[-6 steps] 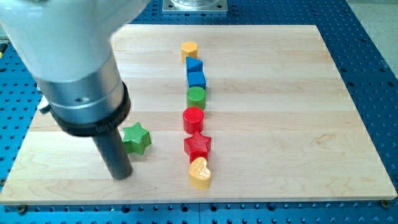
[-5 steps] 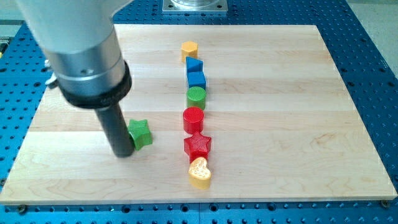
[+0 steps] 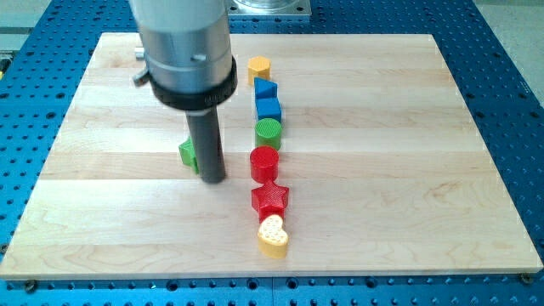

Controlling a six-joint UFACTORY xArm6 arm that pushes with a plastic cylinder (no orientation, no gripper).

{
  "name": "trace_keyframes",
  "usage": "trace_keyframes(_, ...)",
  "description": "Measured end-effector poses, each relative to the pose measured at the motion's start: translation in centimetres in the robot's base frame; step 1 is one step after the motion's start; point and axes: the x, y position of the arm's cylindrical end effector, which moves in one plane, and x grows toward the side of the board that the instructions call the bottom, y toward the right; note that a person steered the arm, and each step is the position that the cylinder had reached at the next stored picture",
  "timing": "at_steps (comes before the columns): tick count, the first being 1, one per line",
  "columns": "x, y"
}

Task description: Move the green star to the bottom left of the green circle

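The green star (image 3: 188,155) lies on the wooden board, left of the column of blocks, and the rod hides most of it. My tip (image 3: 213,179) rests on the board just right of and slightly below the star, touching it or nearly so. The green circle (image 3: 269,133) sits in the middle column, up and to the right of the star. The star lies to the lower left of the circle, about a hand's width away.
A column runs down the board's middle: a yellow block (image 3: 258,67), two blue blocks (image 3: 267,88) (image 3: 269,108), the green circle, a red circle (image 3: 264,162), a red star (image 3: 270,200) and a yellow heart (image 3: 273,235). The arm's grey body (image 3: 184,47) hangs over the upper left.
My tip has swept up and to the right across the board. The green star has moved with it, up and slightly right, toward the column.
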Motion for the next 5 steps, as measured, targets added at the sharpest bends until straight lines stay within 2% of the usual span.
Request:
trace_keyframes(1,-5.0,-0.3)
trace_keyframes(2,-9.2,-3.6)
trace_keyframes(3,-7.5,-4.9)
trace_keyframes(4,-3.8,-5.0)
trace_keyframes(5,-2.7,-9.8)
